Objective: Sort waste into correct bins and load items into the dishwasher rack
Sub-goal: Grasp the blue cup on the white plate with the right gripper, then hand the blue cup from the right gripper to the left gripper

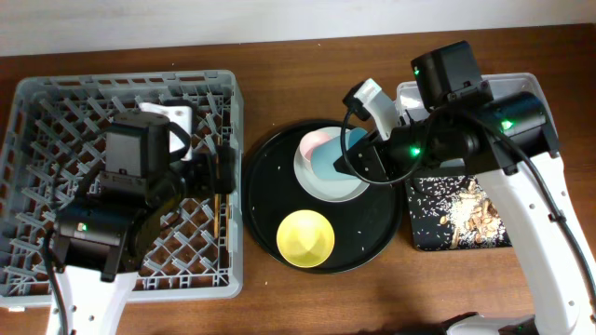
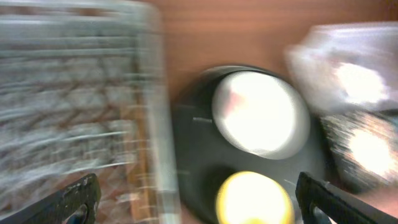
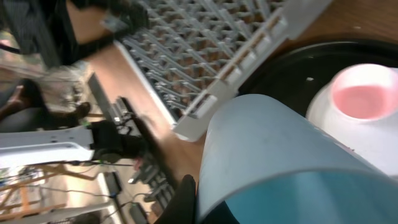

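Note:
My right gripper (image 1: 358,158) is shut on the light-blue cup (image 1: 337,160) and holds it tilted over the pale plate (image 1: 331,191). In the right wrist view the cup (image 3: 280,155) fills the frame beside one dark finger (image 3: 188,199). The pink cup (image 1: 317,141) (image 3: 364,93) rests on the plate. The yellow bowl (image 1: 305,237) sits on the round black tray (image 1: 270,163). My left gripper (image 1: 223,172) (image 2: 199,205) is open and empty over the right edge of the grey rack (image 1: 56,121). Chopsticks (image 1: 219,200) lie in the rack. The wrapper and napkin are out of view.
The clear tub (image 1: 521,82) stands at the back right, mostly hidden under my right arm. The shallow black tray (image 1: 438,237) in front of it holds beige scraps (image 1: 475,214). The left wrist view is motion-blurred but shows the plate (image 2: 261,112) and the bowl (image 2: 255,199).

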`<act>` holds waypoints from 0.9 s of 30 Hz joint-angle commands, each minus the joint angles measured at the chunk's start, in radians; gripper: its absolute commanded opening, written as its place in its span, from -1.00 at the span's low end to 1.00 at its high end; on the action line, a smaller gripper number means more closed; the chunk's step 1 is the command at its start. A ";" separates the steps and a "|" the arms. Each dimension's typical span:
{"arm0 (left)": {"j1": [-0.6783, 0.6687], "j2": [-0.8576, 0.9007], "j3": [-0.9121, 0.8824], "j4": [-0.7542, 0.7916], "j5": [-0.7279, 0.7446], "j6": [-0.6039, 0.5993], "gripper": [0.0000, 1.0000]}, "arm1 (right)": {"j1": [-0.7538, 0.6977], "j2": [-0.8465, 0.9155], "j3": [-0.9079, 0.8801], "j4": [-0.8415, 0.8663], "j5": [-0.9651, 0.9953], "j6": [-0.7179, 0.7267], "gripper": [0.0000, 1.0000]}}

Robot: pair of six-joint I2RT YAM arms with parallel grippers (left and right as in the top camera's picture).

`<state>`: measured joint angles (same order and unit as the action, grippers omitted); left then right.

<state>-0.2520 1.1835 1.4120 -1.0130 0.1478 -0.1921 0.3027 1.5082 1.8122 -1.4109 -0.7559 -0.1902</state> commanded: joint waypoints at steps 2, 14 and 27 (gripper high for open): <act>0.015 0.000 0.011 0.047 0.898 0.245 0.99 | -0.011 0.000 -0.007 0.000 -0.325 -0.130 -0.92; 0.020 0.004 0.011 0.175 1.093 0.261 0.99 | -0.112 -0.019 -0.006 -0.068 -0.797 -0.222 -0.92; 0.019 0.006 0.011 0.237 1.290 0.246 0.97 | -0.072 -0.084 -0.007 -0.119 -0.762 -0.293 -0.92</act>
<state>-0.2287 1.1873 1.4120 -0.8032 1.3365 0.0452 0.1909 1.4334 1.8080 -1.5192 -1.5101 -0.4232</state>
